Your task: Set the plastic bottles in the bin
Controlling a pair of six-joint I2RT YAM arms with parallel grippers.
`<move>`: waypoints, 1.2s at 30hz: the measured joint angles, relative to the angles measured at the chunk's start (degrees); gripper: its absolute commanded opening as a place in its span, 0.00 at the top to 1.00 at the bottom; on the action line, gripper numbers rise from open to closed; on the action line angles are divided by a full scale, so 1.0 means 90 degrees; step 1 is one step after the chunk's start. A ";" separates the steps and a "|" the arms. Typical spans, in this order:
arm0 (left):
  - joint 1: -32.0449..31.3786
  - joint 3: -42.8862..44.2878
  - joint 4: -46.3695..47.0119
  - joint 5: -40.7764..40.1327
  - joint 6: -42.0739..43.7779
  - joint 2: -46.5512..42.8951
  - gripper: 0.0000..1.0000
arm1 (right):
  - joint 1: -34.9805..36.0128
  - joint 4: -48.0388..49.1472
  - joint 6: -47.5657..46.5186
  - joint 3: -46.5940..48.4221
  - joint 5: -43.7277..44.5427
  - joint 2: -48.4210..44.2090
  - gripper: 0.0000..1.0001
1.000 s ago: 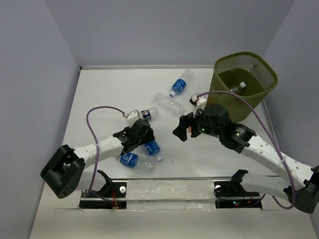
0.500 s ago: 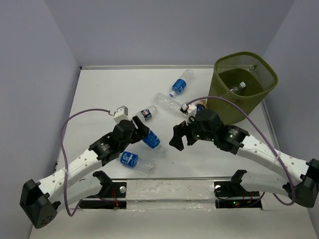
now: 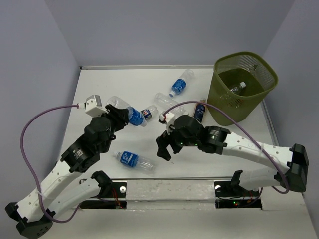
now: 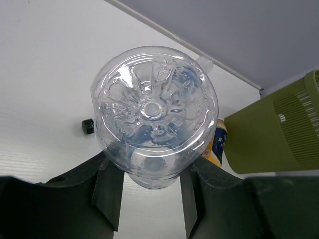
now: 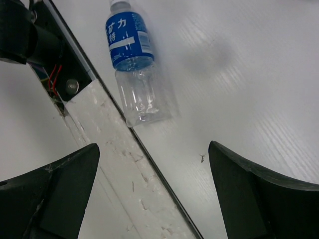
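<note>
One bottle [image 3: 238,87] lies in the bin [image 3: 264,92], the left fingers [image 4: 112,199] clench a second bottle [image 4: 154,114], the right fingers [image 5: 60,184] gape, and several bottles [image 3: 130,159] lie on the table [image 3: 99,84].

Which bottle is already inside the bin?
The clear bottle inside the green mesh bin; every other one is on the table or in the left hand.

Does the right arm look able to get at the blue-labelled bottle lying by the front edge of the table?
Probably yes. The right gripper hangs open close beside the blue-labelled bottle, with only bare table between them. The left gripper, shut on a second bottle, is off to the side.
</note>
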 measured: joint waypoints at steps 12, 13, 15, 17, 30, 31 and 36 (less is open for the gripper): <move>0.0000 0.0525 -0.0532 -0.0697 0.0474 -0.0121 0.75 | 0.0296 0.0083 -0.0488 0.0867 0.0180 0.1401 0.00; 0.0000 0.0695 -0.0556 -0.0821 0.0542 -0.0119 0.75 | 0.0347 0.0185 -0.0568 0.1037 0.0197 0.1710 0.00; 0.0000 0.0986 -0.0571 -0.1052 0.0685 -0.0119 0.75 | 0.0476 0.0350 -0.0685 0.1205 0.0236 0.2205 0.00; 0.0000 0.1270 -0.0607 -0.1341 0.0867 -0.0121 0.76 | 0.0600 0.0423 -0.0758 0.1341 0.0282 0.2603 0.00; 0.0000 0.1851 -0.0590 -0.2285 0.1596 -0.0333 0.75 | 0.0928 0.0935 -0.0867 0.2545 0.0345 0.4891 0.09; 0.0000 0.1851 -0.0590 -0.2283 0.1608 -0.0333 0.75 | 0.0925 0.0940 -0.0855 0.2572 0.0350 0.4991 0.12; 0.0000 0.1851 -0.0588 -0.2246 0.1630 -0.0333 0.75 | 0.0925 0.1042 -0.0753 0.2579 0.0423 0.5061 0.35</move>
